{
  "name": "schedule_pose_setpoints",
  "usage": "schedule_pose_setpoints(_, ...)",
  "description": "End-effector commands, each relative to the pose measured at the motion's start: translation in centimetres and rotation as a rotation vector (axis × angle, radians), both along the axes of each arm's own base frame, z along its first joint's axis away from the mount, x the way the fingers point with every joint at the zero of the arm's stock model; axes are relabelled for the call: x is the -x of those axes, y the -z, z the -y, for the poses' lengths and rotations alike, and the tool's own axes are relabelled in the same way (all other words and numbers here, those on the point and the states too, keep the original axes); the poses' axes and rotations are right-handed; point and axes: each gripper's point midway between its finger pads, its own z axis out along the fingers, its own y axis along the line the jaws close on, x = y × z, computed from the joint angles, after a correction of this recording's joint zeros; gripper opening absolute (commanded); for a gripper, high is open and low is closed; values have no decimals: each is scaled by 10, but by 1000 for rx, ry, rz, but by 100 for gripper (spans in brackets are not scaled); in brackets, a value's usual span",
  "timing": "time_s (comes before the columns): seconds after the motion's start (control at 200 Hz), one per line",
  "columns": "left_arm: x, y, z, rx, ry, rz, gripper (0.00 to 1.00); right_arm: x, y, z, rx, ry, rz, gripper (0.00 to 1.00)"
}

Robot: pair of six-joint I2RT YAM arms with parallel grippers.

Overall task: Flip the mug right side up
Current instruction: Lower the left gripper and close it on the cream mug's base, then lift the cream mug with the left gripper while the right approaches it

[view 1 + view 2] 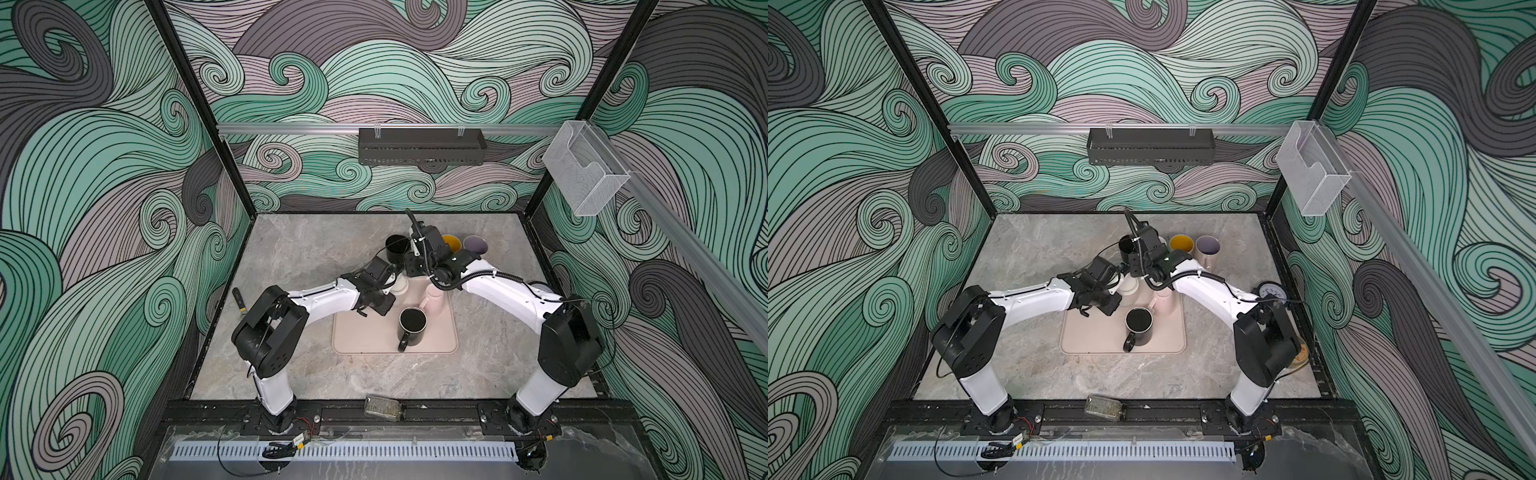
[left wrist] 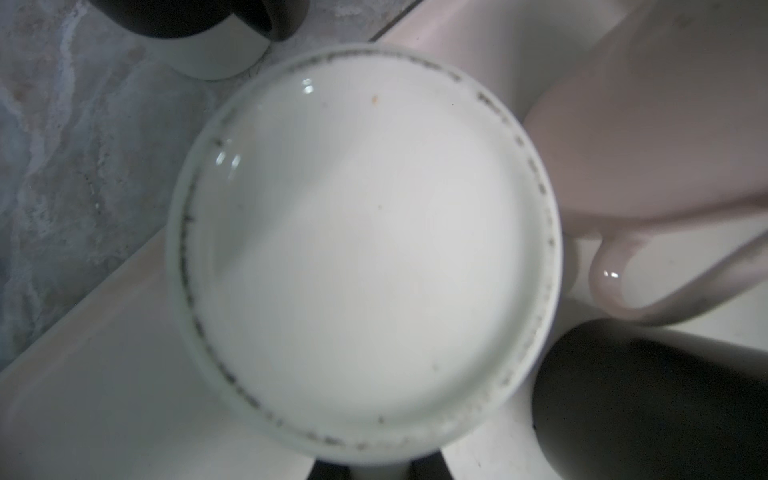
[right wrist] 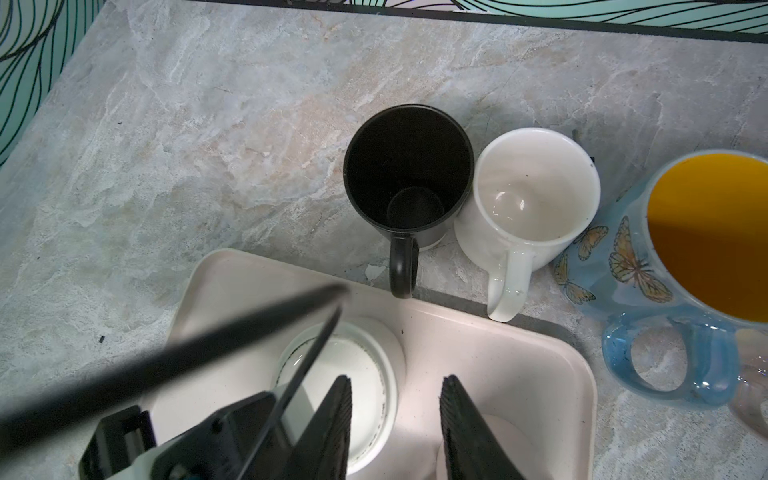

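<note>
White mug (image 2: 365, 249) sits upside down, base up, at the far edge of the pink tray (image 1: 357, 336). Left gripper (image 2: 380, 471) is right above it, closed, with dark fingers (image 2: 332, 471) pinching a white part at the mug's edge. Right gripper (image 3: 397, 382) hangs over the tray beside it, fingers partly apart and holding nothing. On the same tray are a pink mug (image 1: 434, 299) and an upright black mug (image 1: 412, 326). Upright behind the tray on the marble table (image 1: 291, 257) are a second black mug (image 3: 409, 174), a second white mug (image 3: 536, 191), and a blue mug (image 3: 623, 266) with a butterfly print and yellow inside. No text legible.
</note>
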Motion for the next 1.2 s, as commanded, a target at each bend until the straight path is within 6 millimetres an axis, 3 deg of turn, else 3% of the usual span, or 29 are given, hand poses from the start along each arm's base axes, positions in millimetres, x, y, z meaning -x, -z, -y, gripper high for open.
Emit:
schedule_pose_setpoints(0.0, -7, -40, 0, 32, -9, 112, 0, -1, -20, 1, -18, 0, 49, 38)
schedule_pose_setpoints(0.25, 3, -56, -22, 17, -68, 153, 0, -4, -37, 12, -22, 19, 89, 38)
schedule_pose_setpoints(0.465, -4, -92, -40, 36, -190, 241, 0, 3, -54, 20, -61, 29, 107, 38)
schedule_pose_setpoints(0.49, -4, -108, -42, 65, -201, 276, 0, 3, -56, 21, -69, 29, 108, 38)
schedule_pose_setpoints(0.921, -1, -232, -23, 519, -221, 457, 0, 12, -77, 22, -247, 37, 154, 38)
schedule_pose_setpoints(1.196, 7, -289, -13, 808, -168, 467, 0, 14, -83, 29, -338, 51, 180, 38)
